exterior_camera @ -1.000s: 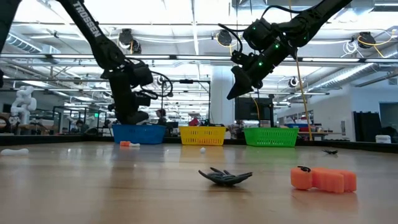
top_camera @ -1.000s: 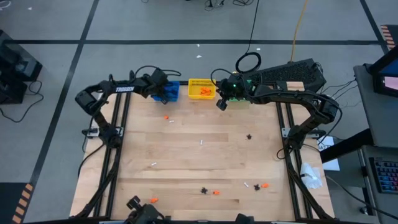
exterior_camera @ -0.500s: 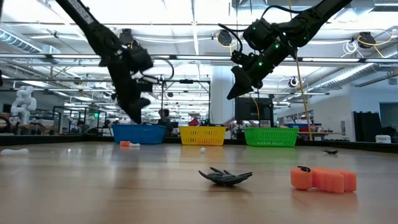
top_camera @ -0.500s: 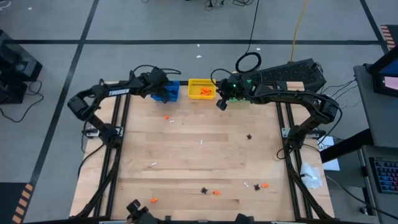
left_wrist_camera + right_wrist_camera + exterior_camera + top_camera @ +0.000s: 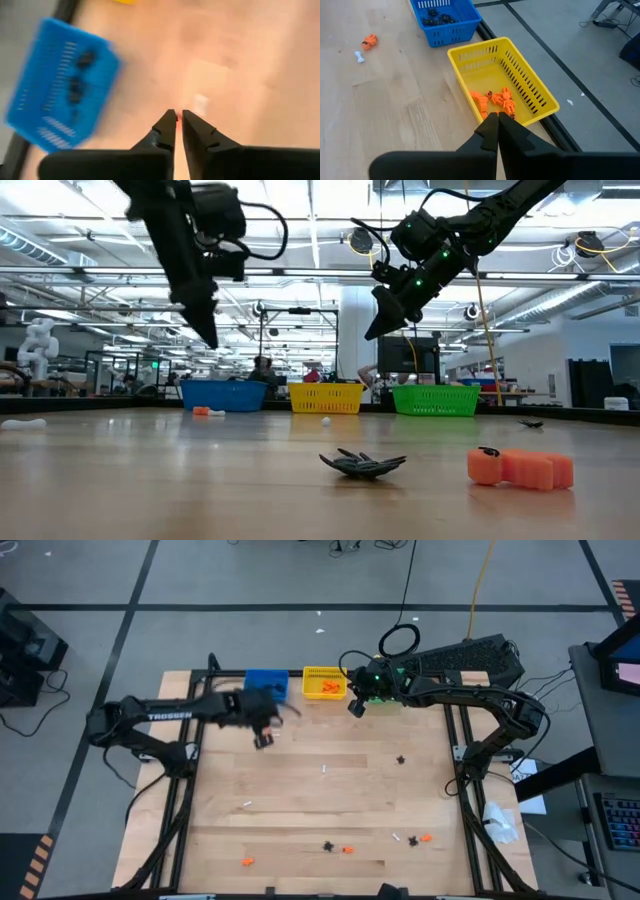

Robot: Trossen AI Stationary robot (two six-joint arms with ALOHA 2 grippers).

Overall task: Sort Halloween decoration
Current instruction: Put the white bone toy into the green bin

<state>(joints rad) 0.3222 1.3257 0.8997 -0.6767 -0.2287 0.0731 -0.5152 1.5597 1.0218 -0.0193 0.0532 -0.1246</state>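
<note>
Halloween decoration pieces lay scattered over my wooden table (image 5: 330, 795), each far smaller than either of my grippers. A black spidery one (image 5: 362, 463) sprawled flat with thin curled legs, close to the low camera, and beside it sat a blocky orange one (image 5: 520, 468) with ribbed sides. Farther off, a small orange piece (image 5: 369, 40) and a short white one (image 5: 359, 57) lay near each other on the wood, just in front of the blue bin (image 5: 445, 20), which held several black ones. More orange ones were heaped in the yellow bin (image 5: 502, 80); the green bin (image 5: 435, 399) stood next in the row.

My left gripper (image 5: 178, 120) hung above the table near the blue bin, fingers almost together with only a thin gap and nothing between them. My right gripper (image 5: 498, 118) hovered over the yellow bin's near edge, fingers pressed together, empty.
</note>
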